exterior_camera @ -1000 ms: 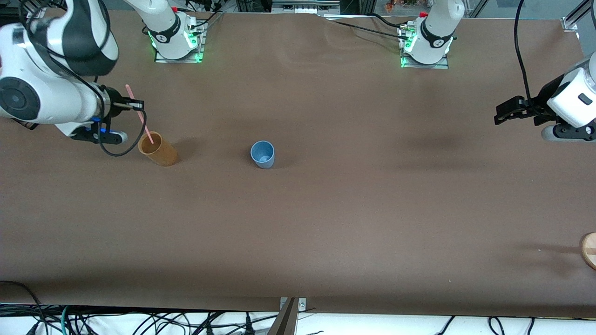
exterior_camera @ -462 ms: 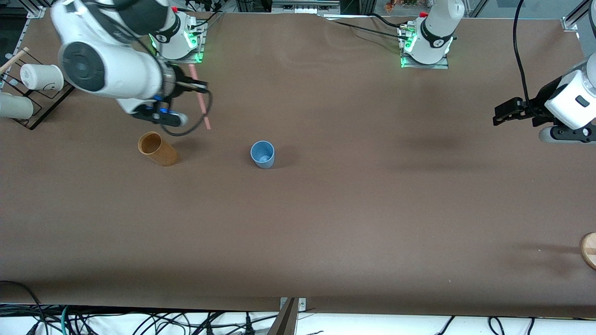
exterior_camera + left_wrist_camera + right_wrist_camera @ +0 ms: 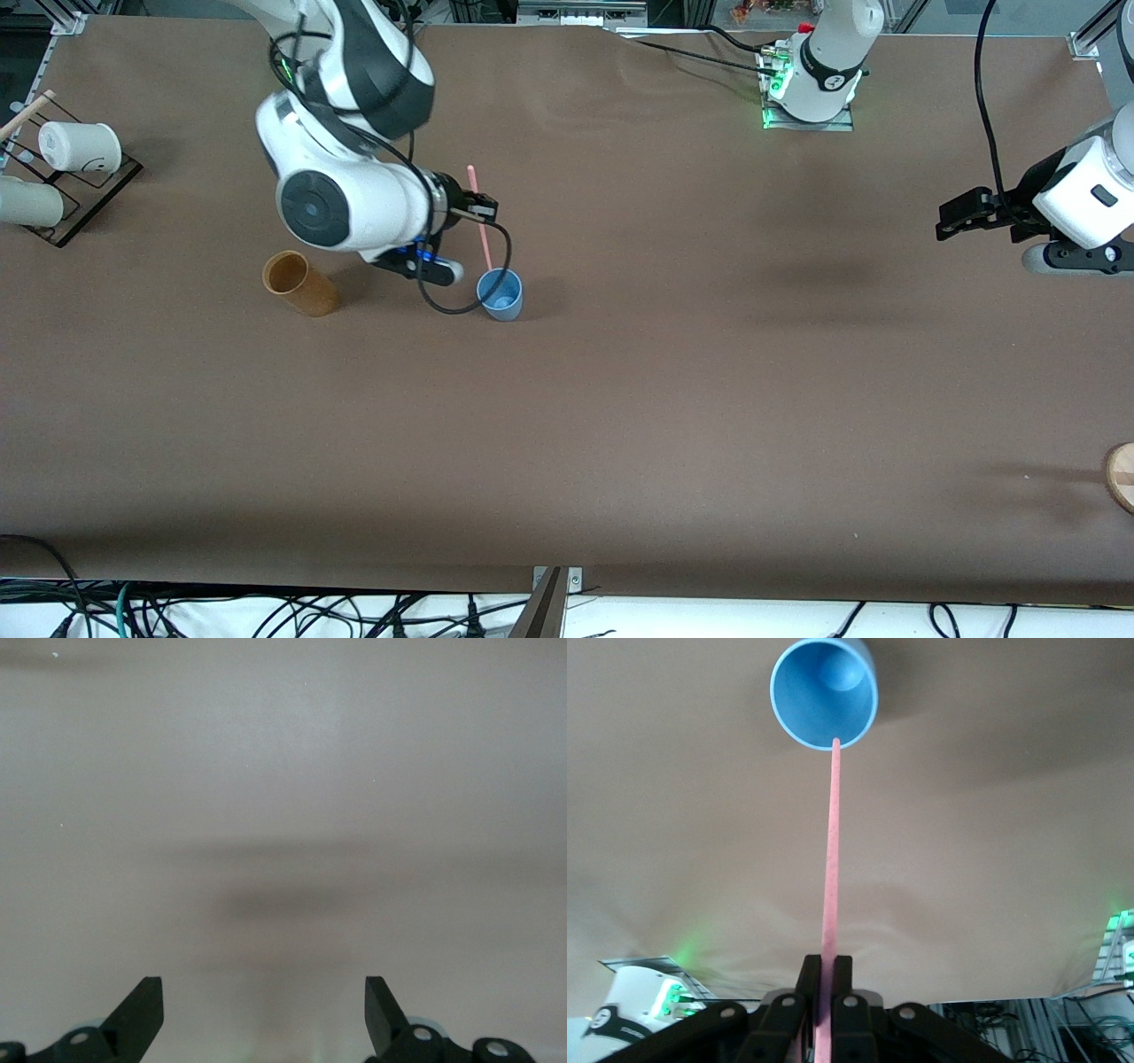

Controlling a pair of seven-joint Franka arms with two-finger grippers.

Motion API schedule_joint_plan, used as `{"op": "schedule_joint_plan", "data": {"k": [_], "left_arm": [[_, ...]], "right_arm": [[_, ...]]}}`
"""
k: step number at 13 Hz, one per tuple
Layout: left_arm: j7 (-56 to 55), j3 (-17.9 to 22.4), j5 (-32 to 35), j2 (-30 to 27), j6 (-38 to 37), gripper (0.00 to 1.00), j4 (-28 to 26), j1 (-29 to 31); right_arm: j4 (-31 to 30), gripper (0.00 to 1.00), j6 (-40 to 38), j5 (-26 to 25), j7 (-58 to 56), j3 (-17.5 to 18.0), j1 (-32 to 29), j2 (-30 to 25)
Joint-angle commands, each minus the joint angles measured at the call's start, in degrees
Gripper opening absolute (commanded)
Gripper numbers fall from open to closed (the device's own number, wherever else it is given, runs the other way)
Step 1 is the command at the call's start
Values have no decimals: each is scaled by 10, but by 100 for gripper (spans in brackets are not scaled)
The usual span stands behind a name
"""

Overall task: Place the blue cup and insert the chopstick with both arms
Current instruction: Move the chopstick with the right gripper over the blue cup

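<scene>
The blue cup (image 3: pixel 500 294) stands upright on the brown table, its mouth open. My right gripper (image 3: pixel 483 209) is shut on the pink chopstick (image 3: pixel 483 226) and holds it nearly upright over the cup. The stick's lower tip is at the cup's rim. In the right wrist view the chopstick (image 3: pixel 831 850) runs from my shut right gripper (image 3: pixel 826 979) to the rim of the blue cup (image 3: pixel 824 693). My left gripper (image 3: pixel 961 215) waits open and empty in the air over the left arm's end of the table. The left wrist view shows it (image 3: pixel 263 1005) over bare table.
An orange-brown cup (image 3: pixel 299 283) stands beside the blue cup, toward the right arm's end. A wire rack (image 3: pixel 89 190) with white cups (image 3: pixel 80 146) sits at that end. A wooden disc (image 3: pixel 1121 476) lies at the table's edge at the left arm's end.
My right gripper has carried the chopstick from over the orange-brown cup to over the blue cup. The left arm has barely moved.
</scene>
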Motion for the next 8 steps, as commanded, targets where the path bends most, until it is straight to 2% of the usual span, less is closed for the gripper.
{"op": "schedule_joint_plan", "data": {"k": [1,3,8], "left_arm": [[14,-6,5,2,3,100,4,7],[15,-6,5,2,3,100,4,7],[15,-6,5,3,3,100,4,6]], "right_arm": [[22,0,2,-8,-20,-5,18,20],[25,0,52,-37,-28,-5,25,27],[25,0,56,-76,-31,-6,25,44]]}}
